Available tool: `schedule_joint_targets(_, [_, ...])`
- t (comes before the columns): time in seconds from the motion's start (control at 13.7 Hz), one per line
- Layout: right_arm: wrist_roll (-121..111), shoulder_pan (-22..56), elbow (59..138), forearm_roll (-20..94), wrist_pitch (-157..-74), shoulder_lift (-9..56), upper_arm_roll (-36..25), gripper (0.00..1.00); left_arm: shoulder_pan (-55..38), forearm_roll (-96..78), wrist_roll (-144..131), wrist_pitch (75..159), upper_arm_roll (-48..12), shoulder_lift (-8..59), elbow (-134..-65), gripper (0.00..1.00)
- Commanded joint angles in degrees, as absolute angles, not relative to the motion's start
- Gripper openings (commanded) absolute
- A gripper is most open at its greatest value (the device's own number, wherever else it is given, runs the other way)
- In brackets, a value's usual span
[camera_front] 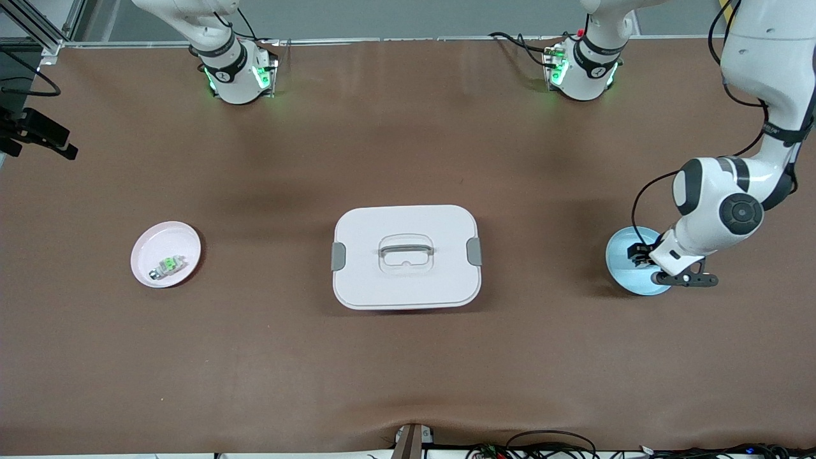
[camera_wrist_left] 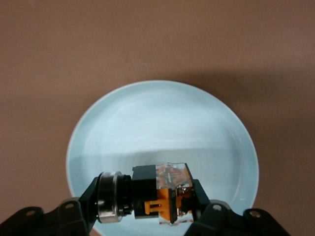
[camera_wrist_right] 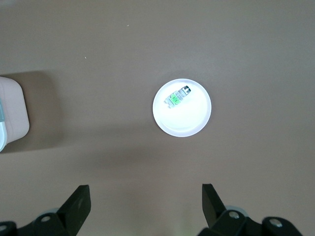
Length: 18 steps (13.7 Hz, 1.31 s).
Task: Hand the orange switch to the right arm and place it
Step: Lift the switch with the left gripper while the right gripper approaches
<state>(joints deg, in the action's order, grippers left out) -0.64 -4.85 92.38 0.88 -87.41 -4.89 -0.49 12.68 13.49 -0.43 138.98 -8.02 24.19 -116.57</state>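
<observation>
Brown table (camera_front: 408, 376), grey wall (camera_front: 408, 16), even light

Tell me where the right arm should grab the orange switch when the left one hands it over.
The left gripper over the blue plate appears shut on the orange switch lengthwise, with its black and orange body between the fingers. The silver metal end is pressed against the inside of one finger, so the open right gripper could probably close on the middle of the body, gripping across the switch's length.
</observation>
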Motion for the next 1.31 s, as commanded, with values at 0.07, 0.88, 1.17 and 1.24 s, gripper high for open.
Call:
schedule_joint_targets(0.07, [-0.6, -3.4, 91.3, 0.2, -86.4, -4.5, 0.1, 1.0, 12.8, 13.4, -7.7, 130.8, -12.6, 19.1, -114.1, 0.0])
schedule_joint_targets(0.88, [25.5, 11.4, 91.0, 1.1, -78.4, -5.0, 0.5, 1.0, 11.5, -2.6, -37.8, 117.2, -26.7, 19.9, -97.5, 0.0])
schedule_joint_targets(1.17, [32.2, 18.3, 91.1, 1.7, -79.3, -5.0, 0.5, 1.0, 5.7, -6.9, -53.2, 117.2, -27.3, 22.3, -91.2, 0.0])
schedule_joint_targets(1.24, [34.7, 19.2, 91.4, 3.4, -80.2, -5.0, 0.4, 1.0, 4.1, -7.7, -56.1, 117.2, -27.3, 22.8, -90.0, 0.0])
